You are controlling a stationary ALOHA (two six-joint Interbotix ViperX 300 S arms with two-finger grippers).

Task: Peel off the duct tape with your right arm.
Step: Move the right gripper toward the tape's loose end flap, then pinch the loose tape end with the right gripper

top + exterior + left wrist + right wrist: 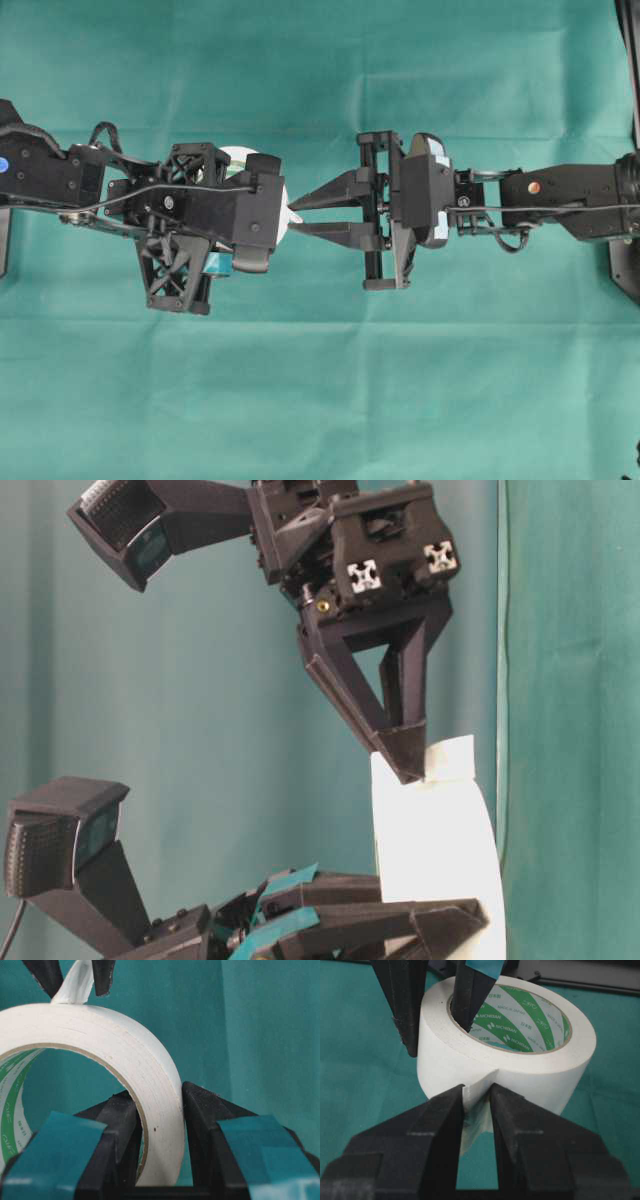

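Duct tape (pixel 520 1075): matt white, paper-like backing w/ faint specks; core glossy, green-and-white print. Right gripper (pixel 477 1105) fingers (pixel 437 1125): matt black plastic, slightly grainy. Left gripper (pixel 160 1110) fingers (pixel 210 1125): black plastic w/ smooth teal pads. Desk (pixel 320 400): green cloth, matt, lightly creased.

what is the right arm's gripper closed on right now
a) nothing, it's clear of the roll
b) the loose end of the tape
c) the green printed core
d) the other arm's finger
b: in the right wrist view the right gripper has its jaws pinching the loose end lifted off the duct tape, whose wall the left gripper clamps.
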